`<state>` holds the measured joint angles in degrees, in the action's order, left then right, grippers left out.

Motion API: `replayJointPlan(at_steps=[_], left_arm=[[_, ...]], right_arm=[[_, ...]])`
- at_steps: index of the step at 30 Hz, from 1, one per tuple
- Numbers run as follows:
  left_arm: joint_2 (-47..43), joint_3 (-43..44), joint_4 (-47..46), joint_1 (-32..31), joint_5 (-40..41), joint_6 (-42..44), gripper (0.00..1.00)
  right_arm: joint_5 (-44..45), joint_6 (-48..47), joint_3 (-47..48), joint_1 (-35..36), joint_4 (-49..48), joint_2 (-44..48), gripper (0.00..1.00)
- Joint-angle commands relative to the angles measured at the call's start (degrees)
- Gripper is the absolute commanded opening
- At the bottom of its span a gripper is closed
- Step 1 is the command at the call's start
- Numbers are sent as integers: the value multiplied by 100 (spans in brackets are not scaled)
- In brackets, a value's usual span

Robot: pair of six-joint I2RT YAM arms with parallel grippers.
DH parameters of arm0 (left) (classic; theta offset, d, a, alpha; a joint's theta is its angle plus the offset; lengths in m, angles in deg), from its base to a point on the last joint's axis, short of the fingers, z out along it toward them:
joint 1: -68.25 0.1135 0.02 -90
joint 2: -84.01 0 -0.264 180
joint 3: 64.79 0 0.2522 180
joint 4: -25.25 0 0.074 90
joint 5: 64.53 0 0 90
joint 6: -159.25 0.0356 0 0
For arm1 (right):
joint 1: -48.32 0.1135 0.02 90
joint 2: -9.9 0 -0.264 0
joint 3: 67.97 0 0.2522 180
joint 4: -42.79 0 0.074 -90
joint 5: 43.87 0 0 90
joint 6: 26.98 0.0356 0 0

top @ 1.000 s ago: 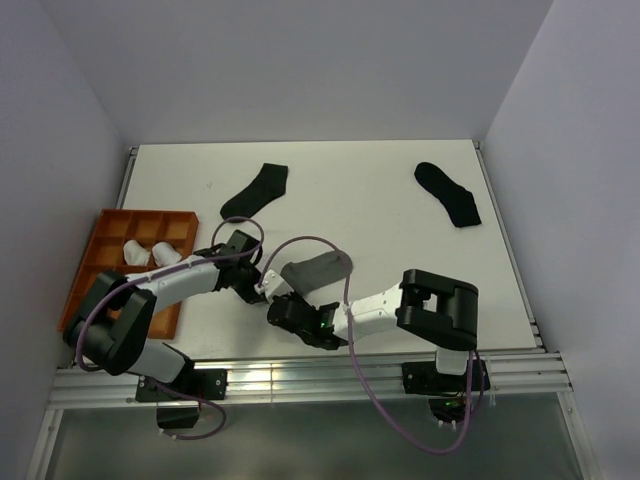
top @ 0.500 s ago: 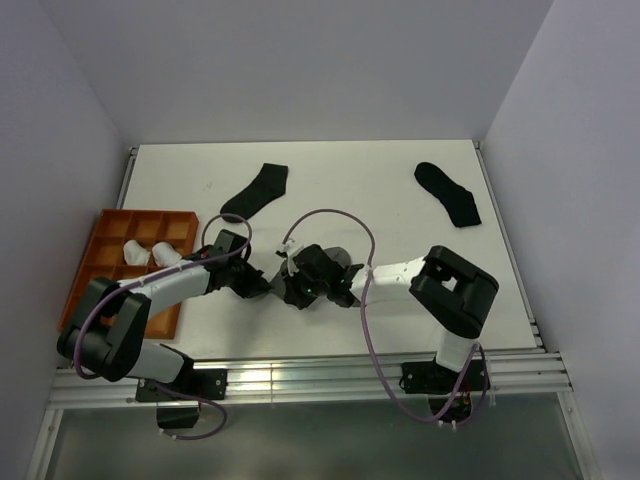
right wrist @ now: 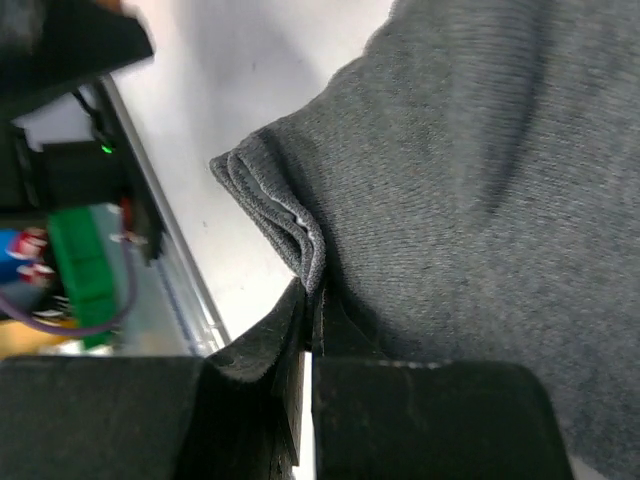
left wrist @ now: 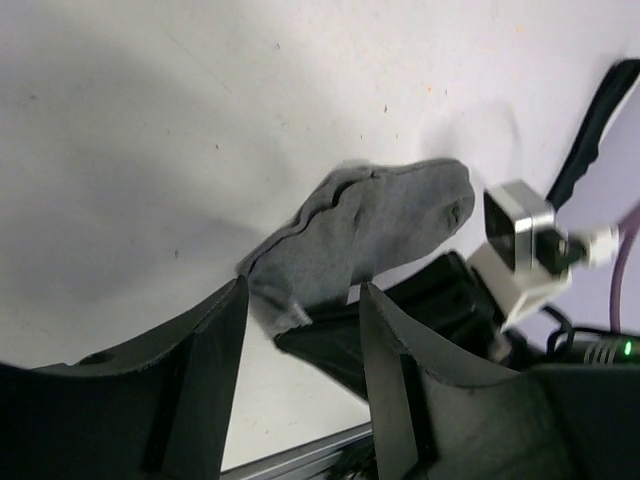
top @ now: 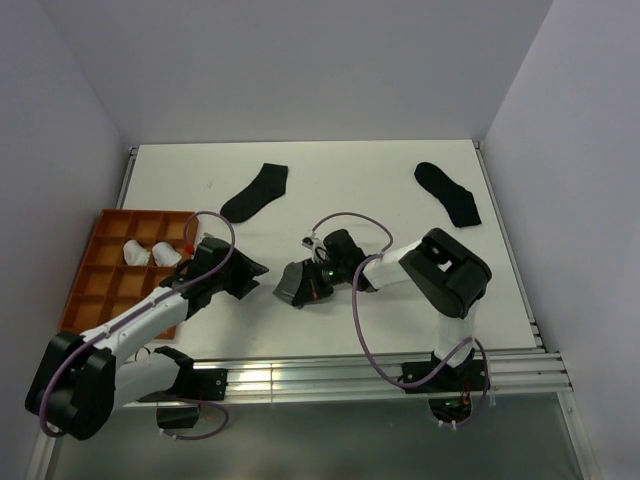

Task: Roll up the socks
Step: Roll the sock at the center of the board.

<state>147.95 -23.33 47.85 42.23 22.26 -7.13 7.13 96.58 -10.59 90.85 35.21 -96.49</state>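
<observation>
A white table [top: 380,200] fills a plain booth. A pale grey-lavender back wall [top: 300,70], left wall [top: 50,150] and right wall [top: 585,150] rise from its edges. A silvery metal rail [top: 300,378] runs along the near edge, with a dull grey surface [top: 330,440] below. The light is soft and even, and shadows are faint.

The grey sock [top: 296,285] sits mid-table, the orange tray [top: 95,272] with white bundles [top: 135,251] at left.

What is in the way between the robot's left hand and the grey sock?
Nothing that shows. The left hand is open, and the folded end of the grey sock lies right at its opening. The right hand is shut on the sock's edge close by, but not in between.
</observation>
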Motion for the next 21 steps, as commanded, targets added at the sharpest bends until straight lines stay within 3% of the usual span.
replayJointPlan(at_steps=[1,6,11,16,21], left_arm=[[-312,-265,-347,-192,180,263,53],[-287,-581,-523,-693,250,273,51],[135,-845,-1121,-887,83,159,49],[496,-767,-1121,-1063,285,167,42],[874,-714,-1385,-1089,294,202,42]], right_arm=[[-476,650,-152,-261,-388,-241,0],[-854,1178,-187,-516,-713,-637,0],[-934,1354,-143,-640,-643,-918,0],[-1039,1460,-99,-719,-635,-1094,0],[-1004,1302,50,-728,-292,-1138,0]])
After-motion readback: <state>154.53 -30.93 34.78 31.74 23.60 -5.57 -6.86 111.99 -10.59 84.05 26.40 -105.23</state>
